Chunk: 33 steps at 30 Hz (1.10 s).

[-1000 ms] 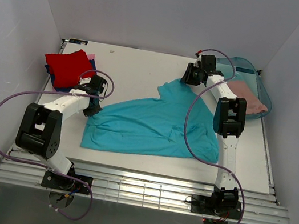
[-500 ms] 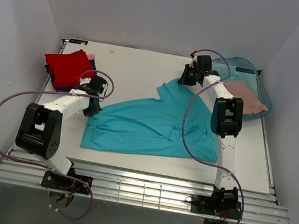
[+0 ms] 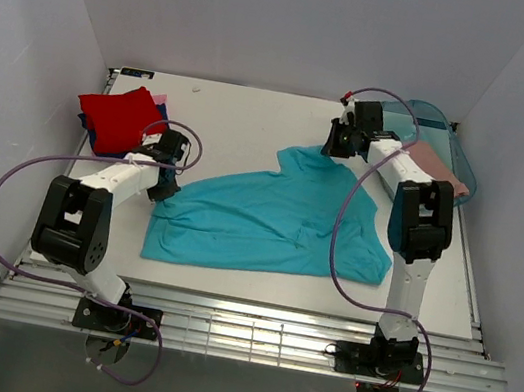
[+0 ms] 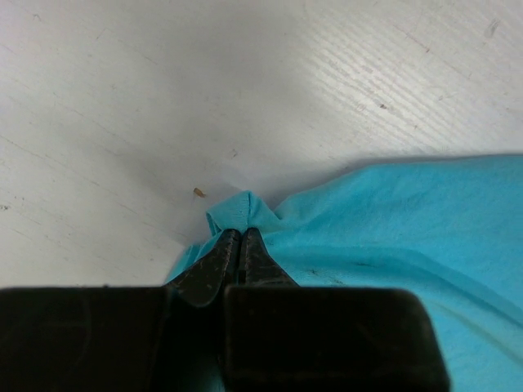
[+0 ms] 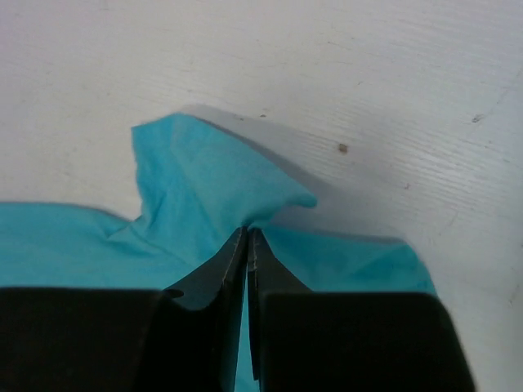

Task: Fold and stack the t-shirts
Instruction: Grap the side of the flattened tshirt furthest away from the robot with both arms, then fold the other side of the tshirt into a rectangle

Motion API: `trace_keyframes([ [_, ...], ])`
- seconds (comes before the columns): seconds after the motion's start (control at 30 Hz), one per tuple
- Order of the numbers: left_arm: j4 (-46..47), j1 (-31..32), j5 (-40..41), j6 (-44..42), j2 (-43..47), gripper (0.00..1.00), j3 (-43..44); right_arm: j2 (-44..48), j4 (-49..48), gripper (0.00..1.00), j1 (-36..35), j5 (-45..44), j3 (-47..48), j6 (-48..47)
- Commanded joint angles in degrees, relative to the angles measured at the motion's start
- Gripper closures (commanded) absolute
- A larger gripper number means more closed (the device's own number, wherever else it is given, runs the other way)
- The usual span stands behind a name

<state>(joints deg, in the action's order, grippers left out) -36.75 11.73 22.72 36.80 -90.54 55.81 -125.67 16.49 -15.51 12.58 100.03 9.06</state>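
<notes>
Grip: left tool [image 4: 239, 237] clamped on teal t-shirt [image 3: 267, 222] left edge | right tool [image 5: 247, 235] clamped on its far corner | long axis runs diagonally between them

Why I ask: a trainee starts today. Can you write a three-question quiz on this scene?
1. True or false: the left claw and the right claw are each shut on the teal t-shirt.
2. Which t-shirt lies in the tub?
3. Where is the red t-shirt? A) far left of the table; B) inside the tub; C) under the teal t-shirt.

Key: 1 true; 2 the dusty-pink t-shirt; 3 A.
</notes>
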Motion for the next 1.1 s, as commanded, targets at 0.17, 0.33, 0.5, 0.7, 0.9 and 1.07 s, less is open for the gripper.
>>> trace_keyframes([
  [0.17,3.5,-0.3,-2.8,-3.4,-1.3,0.94,4.5,17.5,-2.3,0.92,-2.0,-3.3,-15.2,-3.4],
  [0.33,5.0,-0.3,-4.5,-6.6,-1.3,0.92,4.3,24.2,-1.5,0.92,-3.4,-4.8,-22.8,-2.6],
  [0.5,4.8,-0.3,-4.8,-9.6,-0.9,0.53,4.9,29.7,-1.3,0.92,-4.9,-7.0,-30.0,-1.2],
  [0.7,6.9,-0.3,-0.1,-9.4,0.4,0.22,6.8,32.0,0.5,0.92,-5.3,-7.7,-31.4,-1.2],
  [0.9,6.8,-0.6,1.9,-8.8,-6.0,0.21,9.9,34.3,1.6,0.92,-5.4,-7.6,-32.5,-1.7],
  [1.07,5.9,-0.7,1.2,-6.8,-11.0,0.25,9.3,36.1,2.1,0.92,-5.6,-8.3,-34.8,-2.2],
])
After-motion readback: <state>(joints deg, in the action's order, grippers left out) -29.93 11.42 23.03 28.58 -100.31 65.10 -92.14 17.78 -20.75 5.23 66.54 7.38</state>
